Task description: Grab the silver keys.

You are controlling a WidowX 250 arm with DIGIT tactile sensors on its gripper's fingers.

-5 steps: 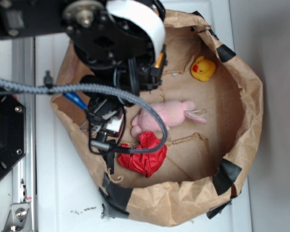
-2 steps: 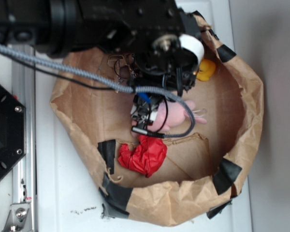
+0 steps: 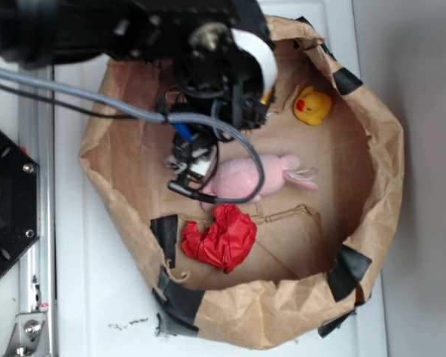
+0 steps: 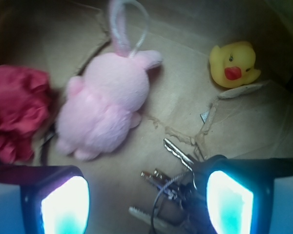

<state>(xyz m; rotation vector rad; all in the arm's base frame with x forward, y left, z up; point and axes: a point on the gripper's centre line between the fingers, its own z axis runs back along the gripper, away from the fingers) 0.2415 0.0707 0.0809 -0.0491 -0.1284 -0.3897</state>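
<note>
In the wrist view the silver keys [image 4: 173, 190], a bunch of thin shiny keys on wire rings, lie on the brown paper floor. They sit between my open gripper [image 4: 146, 204] and closer to its right finger [image 4: 229, 202] than to its left finger [image 4: 63, 204]. Neither finger visibly touches them. In the exterior view my gripper [image 3: 187, 165] hangs inside the bag just left of the pink plush toy [image 3: 245, 177], and the arm hides the keys.
A cut-down brown paper bag [image 3: 386, 171] walls in everything. The pink plush toy [image 4: 105, 105] lies just beyond the keys. A crumpled red cloth [image 3: 221, 236] sits near the front, and a yellow rubber duck [image 3: 313, 105] at the far right.
The arm swung from the bag's left edge rightward over the plush toy, then back a little left. The gripper now sits upper left of its last position, beside the toy.
</note>
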